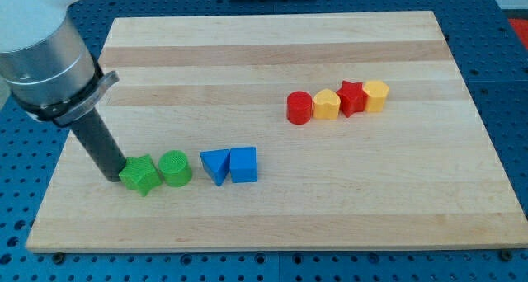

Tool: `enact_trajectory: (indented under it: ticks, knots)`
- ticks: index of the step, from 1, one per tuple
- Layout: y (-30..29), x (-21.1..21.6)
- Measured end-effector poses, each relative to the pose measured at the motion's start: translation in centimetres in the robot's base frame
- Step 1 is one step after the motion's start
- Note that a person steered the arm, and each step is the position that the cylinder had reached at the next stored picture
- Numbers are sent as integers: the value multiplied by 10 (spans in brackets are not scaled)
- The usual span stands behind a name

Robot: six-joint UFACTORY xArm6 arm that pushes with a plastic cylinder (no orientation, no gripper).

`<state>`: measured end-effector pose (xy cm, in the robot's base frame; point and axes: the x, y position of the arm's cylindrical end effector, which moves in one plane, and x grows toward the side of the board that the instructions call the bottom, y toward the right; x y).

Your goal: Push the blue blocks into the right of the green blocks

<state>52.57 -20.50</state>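
A pale wooden tabletop (272,43) holds two groups of small blocks. Near its left edge, toward the front, my tip (113,179) rests against the left side of a green star block (139,175); there are no fingers to spread or close, only a dark rod. Touching the star's right side is a green cylinder block (175,168). Just beside it, with a small gap, sit a blue triangular block (214,166) and a blue cube-like block (243,164), touching each other. The blue pair thus lies right of the green pair, nearly joined. Toward the right edge, a red cylinder block (299,108), yellow block (326,105), red star block (351,98) and second yellow block (375,95) form an untouched row.
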Motion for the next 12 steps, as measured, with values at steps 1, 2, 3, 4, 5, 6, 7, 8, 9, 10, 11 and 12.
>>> enact_trajectory:
  ticks: [1, 2, 3, 4, 5, 6, 7, 8, 9, 10, 11, 12]
  knots:
    - [8, -1]
    - [-15, -1]
    - [-39, 7]
    - [-39, 34]
    - [-25, 57]
    - [1, 61]
    - [1, 61]
    - [32, 61]
    - [134, 61]
    - [222, 56]
    - [280, 28]
    - [276, -2]
